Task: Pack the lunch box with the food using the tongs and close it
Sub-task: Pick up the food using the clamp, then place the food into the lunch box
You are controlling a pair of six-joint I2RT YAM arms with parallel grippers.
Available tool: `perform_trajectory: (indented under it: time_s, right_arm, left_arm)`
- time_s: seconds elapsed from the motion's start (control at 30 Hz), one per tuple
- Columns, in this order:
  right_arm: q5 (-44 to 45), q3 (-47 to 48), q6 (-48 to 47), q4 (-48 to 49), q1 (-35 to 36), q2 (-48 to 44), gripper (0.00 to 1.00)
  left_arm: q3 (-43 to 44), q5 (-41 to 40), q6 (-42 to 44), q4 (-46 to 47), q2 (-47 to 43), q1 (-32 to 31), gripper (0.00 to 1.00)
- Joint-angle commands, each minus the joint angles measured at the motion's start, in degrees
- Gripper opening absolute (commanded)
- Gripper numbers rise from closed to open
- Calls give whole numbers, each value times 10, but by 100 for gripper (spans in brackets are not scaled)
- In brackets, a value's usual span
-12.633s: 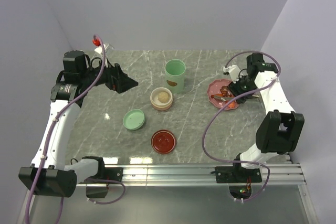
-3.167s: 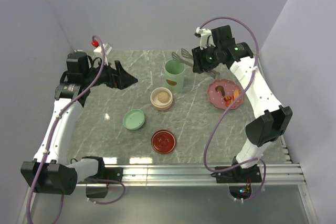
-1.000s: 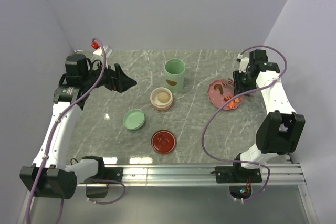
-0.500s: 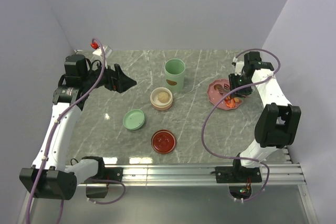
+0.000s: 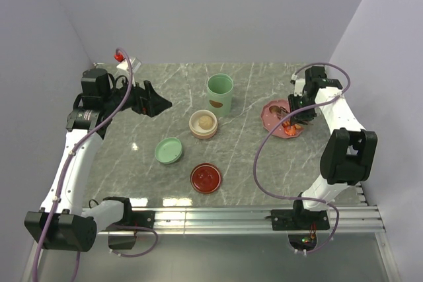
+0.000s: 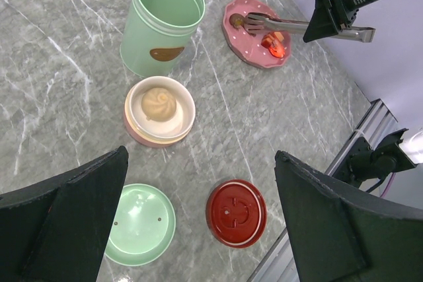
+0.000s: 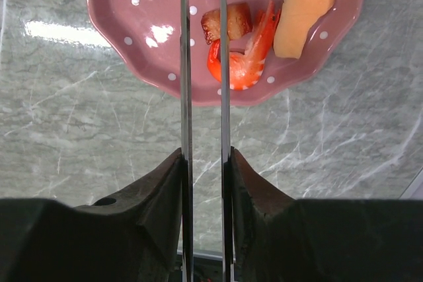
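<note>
My right gripper [image 7: 203, 156] is shut on the silver tongs [image 7: 186, 64], whose two arms run close together out over the pink plate [image 7: 132, 31]. Their tips reach a dark piece at the plate's far side, cut off at the top edge of the right wrist view. The food on the plate is a red shrimp [image 7: 231, 67], a brown piece [image 7: 225, 23] and an orange slice [image 7: 307, 4], the first two lying partly under the tongs' right arm and the slice just right of it. From above, the right gripper [image 5: 301, 111] hangs over the plate [image 5: 271, 127]. My left gripper [image 6: 201, 156] is open, high over the left of the table.
The lunch box parts stand mid-table: a tall green cup [image 5: 220, 94], a beige tier holding a bun [image 5: 203, 123], a green lid [image 5: 169, 150] and a red lid [image 5: 206, 177]. The right wall is close behind the plate.
The right gripper has shifted slightly over the plate and squeezed the tongs' arms closer together. The left arm has not moved.
</note>
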Motion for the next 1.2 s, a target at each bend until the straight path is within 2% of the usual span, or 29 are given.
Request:
perform_trajectory:
  time_s: [0.0,0.2,0.4,0.53,0.63,0.87,1.17]
  right_arm:
    - [8,13,-5,3,5,-13,34]
    - [3,63,-19,-30,5,-69,32]
    - [-79,178,3,-70,24,-77,32]
    - [-106,246,32,-59,77,-71,32]
    - [-113,272,43,-43,124,-59,32]
    - [-66,310,31,-39,215,-4,33]
    - [-32,354,22,-49,253,57,39]
  left_arm:
    - [0,1,5,9,-11,3,99]
    - [-1,2,3,9,-21,3,99]
    - [1,10,-6,20,-16,3,99]
    - [5,29,-3,19,-14,3,100]
    - [0,18,-33,39,-18,3,99]
    - [14,11,-40,31,-7,3,99]
    - [27,7,-23,16,2,3,99]
